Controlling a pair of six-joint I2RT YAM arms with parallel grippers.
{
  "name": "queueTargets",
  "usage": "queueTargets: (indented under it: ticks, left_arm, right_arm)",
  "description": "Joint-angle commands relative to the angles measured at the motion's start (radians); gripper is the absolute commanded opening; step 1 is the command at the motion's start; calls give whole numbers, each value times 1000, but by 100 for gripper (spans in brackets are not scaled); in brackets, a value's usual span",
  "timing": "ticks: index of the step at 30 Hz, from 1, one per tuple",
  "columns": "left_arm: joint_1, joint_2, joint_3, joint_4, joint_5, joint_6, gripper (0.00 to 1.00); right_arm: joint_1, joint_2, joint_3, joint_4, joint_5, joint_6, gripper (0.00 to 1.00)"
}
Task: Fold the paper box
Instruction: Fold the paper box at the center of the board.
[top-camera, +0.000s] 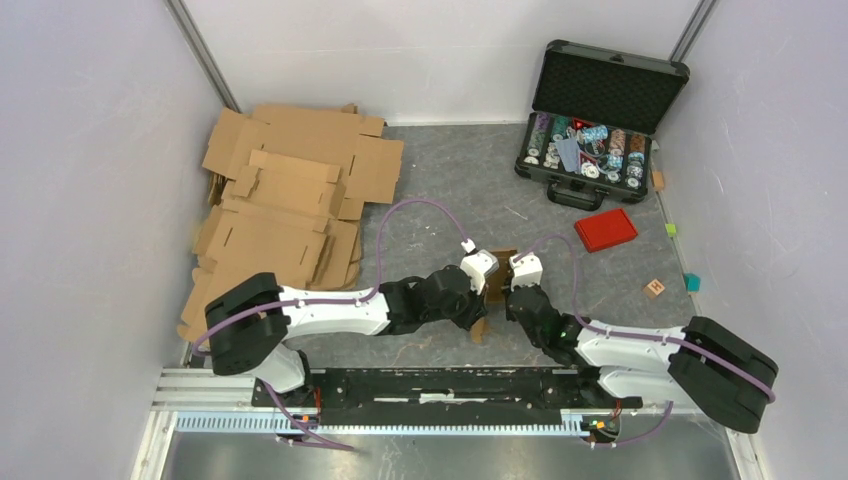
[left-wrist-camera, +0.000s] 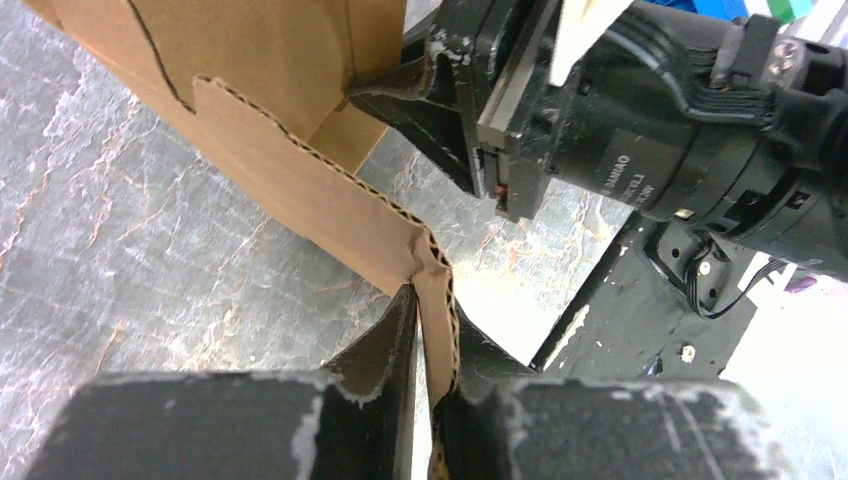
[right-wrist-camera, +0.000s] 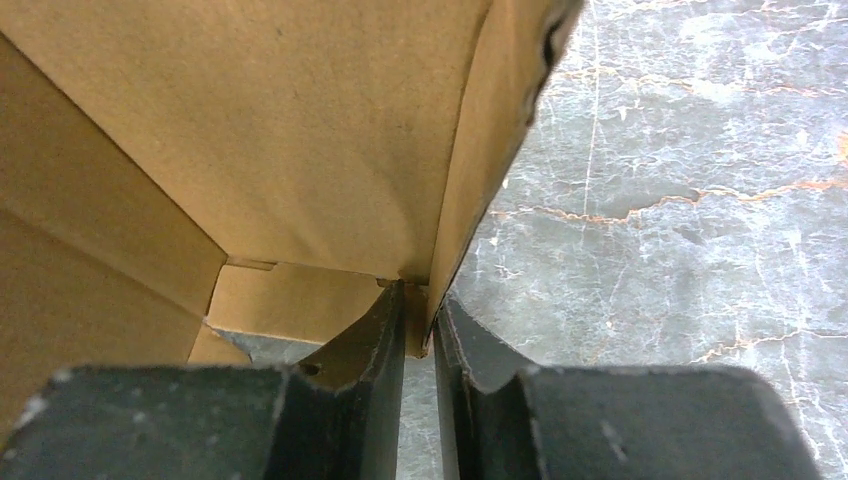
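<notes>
Toward the middle of the desk's (top-camera: 440, 200) near edge, seen from above, the paper box (top-camera: 501, 261) stands between the left tool (top-camera: 484, 268) and the right tool (top-camera: 520, 270). From the left wrist, the left tool pinches a crumpled corrugated flap edge, jaws narrow. From the right wrist, the right tool sits slightly open around a thin upright box wall.

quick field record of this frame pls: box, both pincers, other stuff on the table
paper box: partly folded, walls up, held between the two arms
left pincer: shut on a corrugated edge of the box
right pincer: slightly open around a box wall
flat cardboard sheets: piled far left
black case: open, far right, poker chips inside
red lid: flat, in front of the case
</notes>
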Motion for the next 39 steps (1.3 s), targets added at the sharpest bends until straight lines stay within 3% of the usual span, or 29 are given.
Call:
queueTargets:
  ticks: [1,5,12,19,24,30,34,39]
  left_arm:
    - [-7,-31,27,-79,-41,5,12]
    - [-8,-18,52,-114,-52,21,7]
    - [-7,-8,65,-127,-61,26,6]
    - [-7,-8,97,-192,-81,13,6]
    - [-6,0,129,-244,-102,12,6]
    - [-5,3,147,-273,-115,14,6]
    - [-3,9,187,-335,-123,33,7]
    - [11,56,293,-481,-92,72,7]
  right_arm:
    - [13,-36,3,-20,-74,13,24]
    - [12,-79,10,-32,-88,9,29]
    - [13,-120,27,-63,-98,4,36]
    - [11,-162,65,-177,3,8,59]
    - [11,-223,66,-207,15,2,68]
    - [11,-274,79,-243,-4,-5,73]
    - [10,-309,100,-280,-36,-20,89]
    - [10,-335,141,-332,-96,-59,97]
